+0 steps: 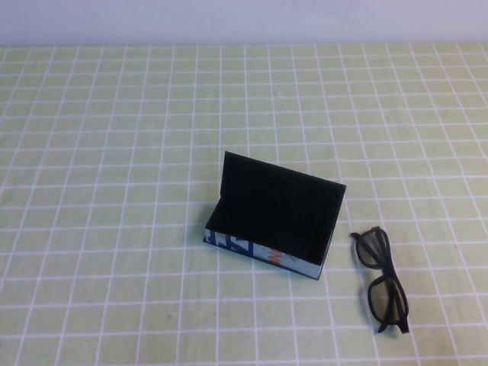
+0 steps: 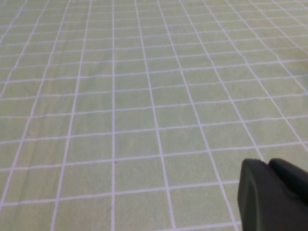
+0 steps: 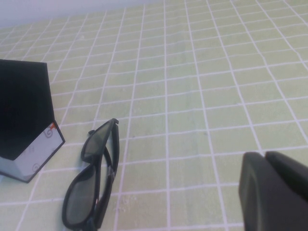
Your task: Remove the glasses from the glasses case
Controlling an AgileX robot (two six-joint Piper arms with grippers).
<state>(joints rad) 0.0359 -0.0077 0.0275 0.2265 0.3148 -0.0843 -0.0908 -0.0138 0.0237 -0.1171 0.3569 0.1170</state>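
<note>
The glasses case (image 1: 278, 206) stands open in the middle of the table, lid raised at the back, black inside with nothing in it, its printed side facing me. The black glasses (image 1: 374, 248) lie folded on the cloth just right of the case, apart from it. The right wrist view shows the same glasses (image 3: 83, 195) beside a corner of the case (image 3: 24, 115). My right gripper (image 3: 263, 155) hovers off to the side of the glasses, shut and holding nothing. My left gripper (image 2: 267, 162) is shut over bare cloth. Neither arm shows in the high view.
A green cloth with a white grid (image 1: 114, 152) covers the whole table. Its far edge meets a pale wall (image 1: 244, 23) at the back.
</note>
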